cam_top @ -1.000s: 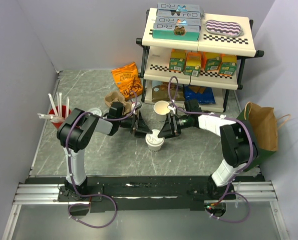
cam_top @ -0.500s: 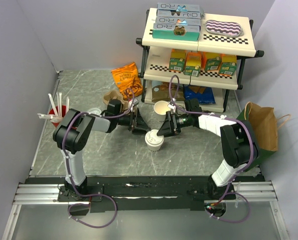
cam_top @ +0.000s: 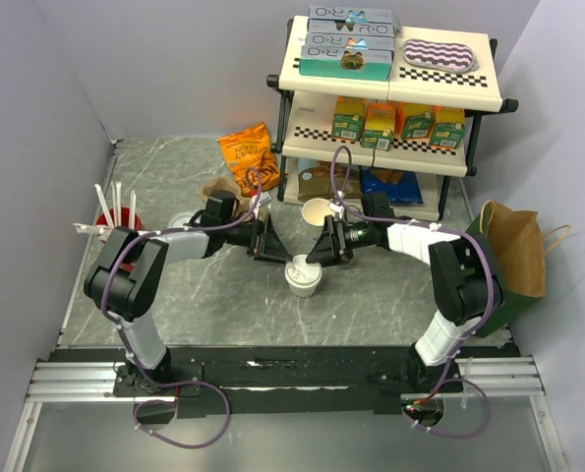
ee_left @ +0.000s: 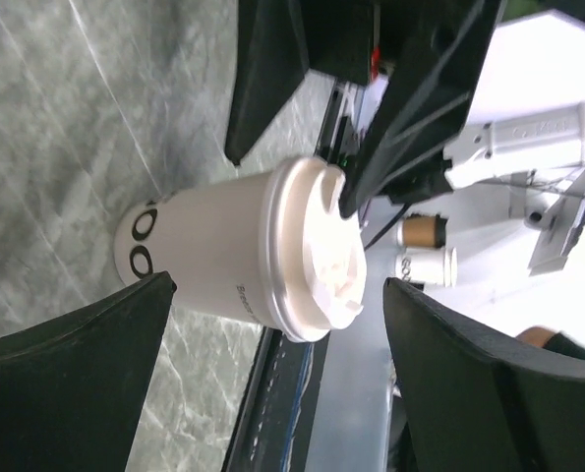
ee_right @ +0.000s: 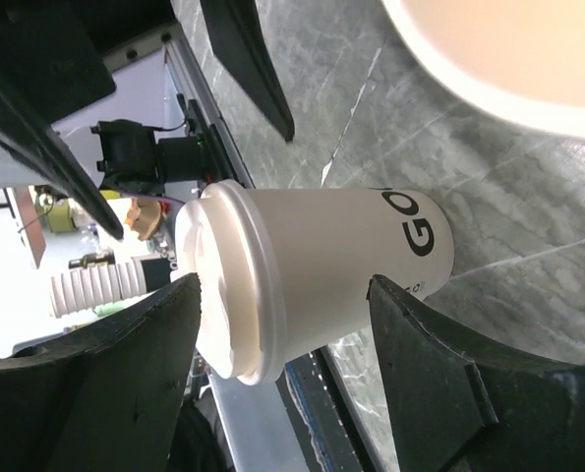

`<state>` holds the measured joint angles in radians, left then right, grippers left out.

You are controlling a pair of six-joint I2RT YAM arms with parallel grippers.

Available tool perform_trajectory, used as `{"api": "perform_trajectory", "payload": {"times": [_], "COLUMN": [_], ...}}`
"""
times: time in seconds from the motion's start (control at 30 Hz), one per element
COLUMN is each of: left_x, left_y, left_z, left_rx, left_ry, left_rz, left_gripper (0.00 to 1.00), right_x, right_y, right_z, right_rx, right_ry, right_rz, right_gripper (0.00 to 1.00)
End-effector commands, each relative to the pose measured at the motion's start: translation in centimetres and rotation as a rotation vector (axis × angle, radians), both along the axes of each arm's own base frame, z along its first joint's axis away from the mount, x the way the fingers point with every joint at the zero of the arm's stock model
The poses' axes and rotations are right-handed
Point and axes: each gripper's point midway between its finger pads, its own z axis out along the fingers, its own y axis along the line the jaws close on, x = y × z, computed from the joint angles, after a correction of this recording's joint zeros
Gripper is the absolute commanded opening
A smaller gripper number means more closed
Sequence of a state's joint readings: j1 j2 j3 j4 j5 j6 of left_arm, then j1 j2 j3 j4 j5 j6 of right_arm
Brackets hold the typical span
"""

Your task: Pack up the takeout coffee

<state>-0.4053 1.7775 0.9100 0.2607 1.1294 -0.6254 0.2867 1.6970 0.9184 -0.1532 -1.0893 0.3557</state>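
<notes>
takeout coffee lidded, upright on table | left gripper and right gripper flank it, fingers spread | lidless cup just beyond

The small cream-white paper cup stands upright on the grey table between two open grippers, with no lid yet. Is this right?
No: the cream-white paper cup already carries a round white plastic lid, clear in the left wrist view. The rest is right.

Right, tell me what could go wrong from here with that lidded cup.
1. The left gripper and right gripper stand open close beside the lidded cup; a sideways swing of either could tip it.
2. The unlidded cup stands just behind the right gripper and may get bumped.
3. Whether the lid is fully seated cannot be told; a hard squeeze might pop it.
</notes>
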Motion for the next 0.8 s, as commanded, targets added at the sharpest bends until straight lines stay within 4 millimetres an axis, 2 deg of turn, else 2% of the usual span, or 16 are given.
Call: {"api": "perform_trajectory", "payload": {"times": [0.0, 0.3, 0.53, 0.77], "left_x": [-1.7, -2.8, -3.0, -2.8], "left_y": [-0.3, -0.6, -0.4, -0.4], "left_z": [0.2, -1.4, -4.7, -5.8], "left_rx": [0.010, 0.031, 0.084, 0.098], "left_ry": [-0.063, -0.050, -0.013, -0.004], "left_rz": [-0.081, -0.114, -0.107, -0.097], "left_gripper": [0.94, 0.94, 0.91, 0.91], "right_x": [1.0, 0.8, 0.2, 0.0], "right_y": [0.6, 0.5, 0.3, 0.1], "right_z": [0.8, 0.2, -2.0, -3.8], "right_rx": [0.030, 0.026, 0.004, -0.027], "right_ry": [-0.024, -0.014, 0.053, 0.110], "right_rz": [0.009, 0.007, -0.005, -0.019], "right_gripper": [0.75, 0.75, 0.72, 0.68]}}
